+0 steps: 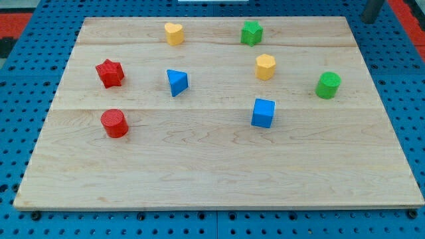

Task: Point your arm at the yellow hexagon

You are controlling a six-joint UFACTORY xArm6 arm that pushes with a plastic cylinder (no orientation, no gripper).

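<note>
The yellow hexagon point(265, 66) stands on the wooden board point(219, 172), right of centre in the upper half. My tip point(369, 20) shows as a dark rod end at the view's top right, just off the board's top right corner, far up and to the right of the yellow hexagon. It touches no block. The green cylinder point(328, 85) lies between the hexagon and the board's right edge.
A yellow heart point(174, 32) and a green star point(252, 32) sit near the top edge. A red star point(109, 73), a blue triangle point(176, 81), a red cylinder point(115, 123) and a blue cube point(263, 112) lie across the middle.
</note>
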